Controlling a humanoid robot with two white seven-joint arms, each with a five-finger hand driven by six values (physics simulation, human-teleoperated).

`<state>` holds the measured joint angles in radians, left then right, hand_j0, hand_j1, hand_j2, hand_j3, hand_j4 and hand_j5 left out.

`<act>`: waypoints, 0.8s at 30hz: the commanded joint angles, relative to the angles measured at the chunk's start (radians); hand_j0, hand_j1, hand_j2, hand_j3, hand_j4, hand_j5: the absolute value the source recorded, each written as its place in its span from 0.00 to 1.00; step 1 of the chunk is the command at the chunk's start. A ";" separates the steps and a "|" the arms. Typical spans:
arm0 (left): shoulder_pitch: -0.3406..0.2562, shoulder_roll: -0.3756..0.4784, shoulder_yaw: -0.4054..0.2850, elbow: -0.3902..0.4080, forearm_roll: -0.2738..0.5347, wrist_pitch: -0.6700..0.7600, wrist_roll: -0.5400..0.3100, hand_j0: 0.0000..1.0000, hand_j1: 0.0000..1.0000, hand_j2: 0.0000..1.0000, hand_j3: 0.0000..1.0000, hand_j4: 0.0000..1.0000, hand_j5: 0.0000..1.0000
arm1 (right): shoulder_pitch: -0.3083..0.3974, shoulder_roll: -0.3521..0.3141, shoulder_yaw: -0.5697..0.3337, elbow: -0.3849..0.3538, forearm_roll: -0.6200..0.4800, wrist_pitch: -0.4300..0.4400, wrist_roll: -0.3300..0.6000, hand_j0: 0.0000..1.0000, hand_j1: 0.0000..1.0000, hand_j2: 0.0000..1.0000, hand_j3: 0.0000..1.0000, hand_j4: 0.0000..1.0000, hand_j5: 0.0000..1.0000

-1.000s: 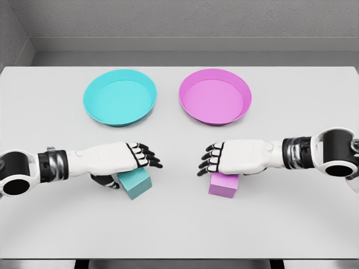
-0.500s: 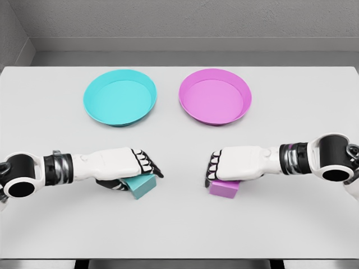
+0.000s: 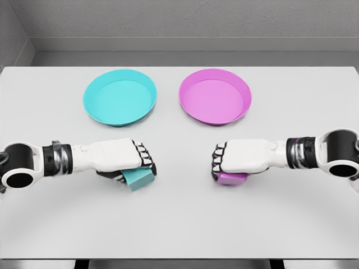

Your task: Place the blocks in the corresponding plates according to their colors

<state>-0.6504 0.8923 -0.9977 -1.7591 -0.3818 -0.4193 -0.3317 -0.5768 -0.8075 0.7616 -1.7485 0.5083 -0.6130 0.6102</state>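
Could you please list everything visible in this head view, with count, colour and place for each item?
table: one, white, fills most of the view.
cyan plate: one, cyan, far left of centre on the table, nothing in it.
pink plate: one, pink, far right of centre on the table, nothing in it.
cyan block: one, cyan, near left, under the left hand's curled fingers.
pink block: one, pink, near right, mostly covered by the right hand.
wall: one, grey, behind the table.
left hand: one, white with black fingers, closed around the cyan block.
right hand: one, white with black fingers, closed around the pink block.
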 commanded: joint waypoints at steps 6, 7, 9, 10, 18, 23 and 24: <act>-0.044 -0.001 0.005 0.029 0.006 0.014 0.000 0.51 0.51 0.51 0.51 0.51 0.51 | -0.011 -0.004 -0.125 0.056 -0.071 0.002 0.001 0.48 0.48 0.48 0.48 0.48 0.48; -0.061 -0.001 0.005 0.047 0.006 0.014 0.000 0.51 0.51 0.51 0.51 0.51 0.51 | -0.011 -0.004 -0.143 0.070 -0.079 0.002 0.001 0.48 0.48 0.48 0.48 0.48 0.48; -0.080 -0.010 0.008 0.069 0.008 0.016 0.000 0.51 0.51 0.51 0.51 0.51 0.51 | -0.018 0.001 -0.163 0.087 -0.086 0.002 0.001 0.48 0.48 0.48 0.48 0.48 0.48; -0.100 -0.027 0.008 0.105 0.009 0.016 0.000 0.51 0.51 0.51 0.51 0.51 0.51 | -0.031 0.004 -0.163 0.098 -0.096 0.002 0.001 0.48 0.48 0.48 0.48 0.48 0.48; -0.155 -0.089 0.051 0.251 0.008 0.016 0.000 0.51 0.51 0.51 0.51 0.51 0.51 | -0.141 0.056 -0.162 0.207 -0.125 0.002 0.001 0.48 0.48 0.48 0.48 0.48 0.48; -0.163 -0.089 0.073 0.256 0.011 0.005 -0.001 0.51 0.51 0.51 0.51 0.51 0.51 | -0.324 0.157 -0.160 0.402 -0.169 0.002 0.001 0.49 0.49 0.49 0.49 0.49 0.49; -0.164 -0.089 0.079 0.256 0.011 0.005 -0.001 0.51 0.51 0.51 0.51 0.51 0.51 | -0.388 0.206 -0.160 0.475 -0.171 0.002 0.001 0.49 0.49 0.49 0.49 0.49 0.49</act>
<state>-0.8146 0.8040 -0.9289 -1.5073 -0.3765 -0.4133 -0.3332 -0.9939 -0.6593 0.6018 -1.3775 0.3587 -0.6140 0.6124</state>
